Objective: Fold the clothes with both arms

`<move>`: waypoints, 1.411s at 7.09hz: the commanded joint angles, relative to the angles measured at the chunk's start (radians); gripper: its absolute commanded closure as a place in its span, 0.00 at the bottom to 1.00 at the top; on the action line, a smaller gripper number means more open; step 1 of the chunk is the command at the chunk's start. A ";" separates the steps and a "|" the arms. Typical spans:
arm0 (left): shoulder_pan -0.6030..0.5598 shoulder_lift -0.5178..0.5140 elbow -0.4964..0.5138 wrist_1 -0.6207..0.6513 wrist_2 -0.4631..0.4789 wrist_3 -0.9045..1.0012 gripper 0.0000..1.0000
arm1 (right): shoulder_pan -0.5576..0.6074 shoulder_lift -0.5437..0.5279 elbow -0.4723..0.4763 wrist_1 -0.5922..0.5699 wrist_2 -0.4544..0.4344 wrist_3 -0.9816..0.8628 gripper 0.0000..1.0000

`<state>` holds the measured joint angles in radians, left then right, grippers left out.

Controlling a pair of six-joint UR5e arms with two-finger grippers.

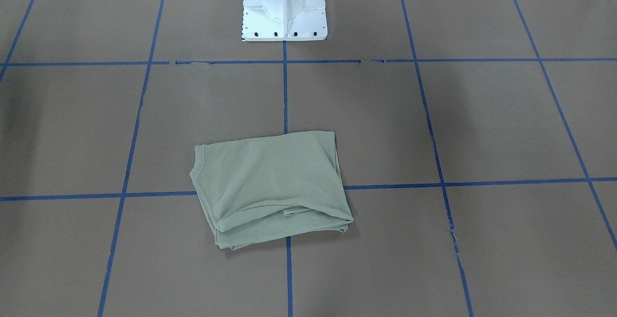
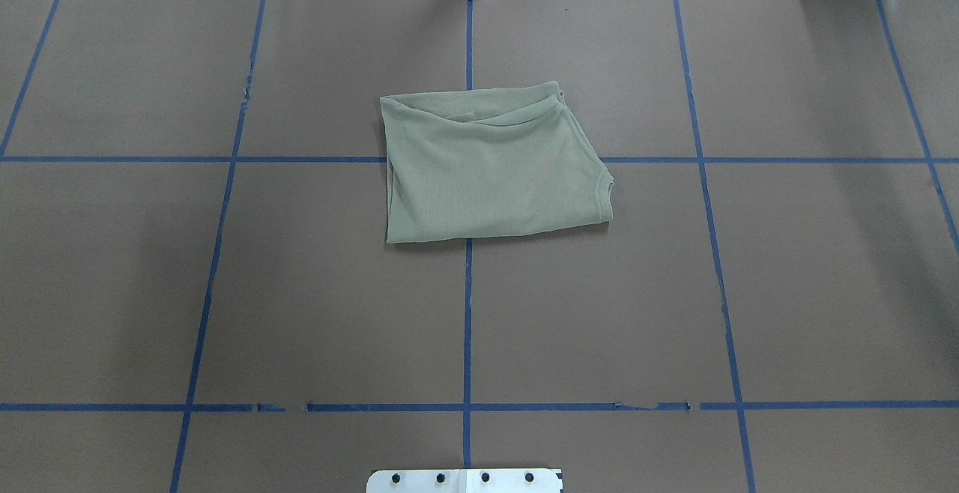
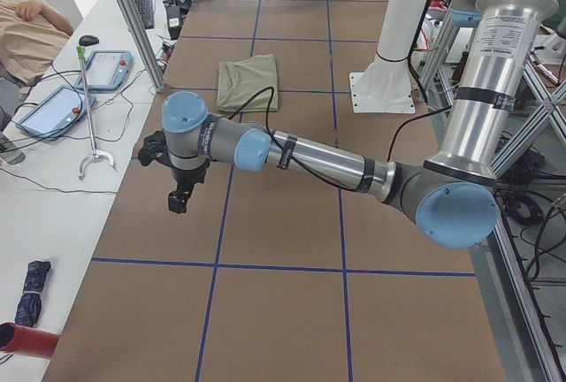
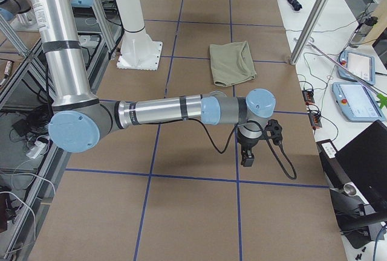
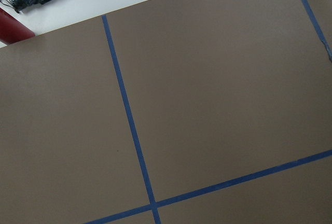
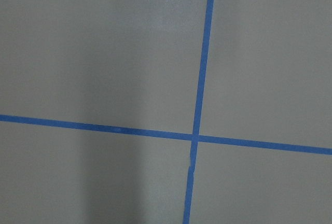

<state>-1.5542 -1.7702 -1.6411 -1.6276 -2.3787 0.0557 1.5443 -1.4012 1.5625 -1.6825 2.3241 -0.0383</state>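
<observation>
Nearest, at the left end of the table (image 3: pixel 265 311), the left arm (image 3: pixel 327 165) reaches out low. Its left gripper (image 3: pixel 179 198) points down above the brown surface, clear of it. Nothing hangs from it; how far its jaws stand apart cannot be told (side view only). Mid-table, the shirt (image 2: pixel 491 167) lies flat, folded to a rough rectangle over a crossing of blue tape lines (image 2: pixel 467 313), out in front of the white pedestal (image 1: pixel 284 8) and well apart from both grippers. Farthest, the right arm (image 4: pixel 163 111) mirrors that pose. The right gripper (image 4: pixel 248 155) carries nothing visible, and its opening likewise cannot be told.
</observation>
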 commanded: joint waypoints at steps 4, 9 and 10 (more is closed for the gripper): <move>0.003 0.101 -0.108 -0.001 -0.025 -0.007 0.00 | -0.004 -0.148 0.175 -0.005 0.004 0.011 0.00; -0.003 0.132 -0.164 0.002 -0.014 -0.007 0.00 | -0.009 -0.147 0.194 0.004 0.041 0.012 0.00; -0.001 0.162 -0.190 0.000 -0.016 -0.004 0.00 | -0.010 -0.147 0.192 0.004 0.034 0.009 0.00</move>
<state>-1.5555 -1.6419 -1.7977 -1.6267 -2.3968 0.0496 1.5349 -1.5475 1.7486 -1.6784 2.3612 -0.0273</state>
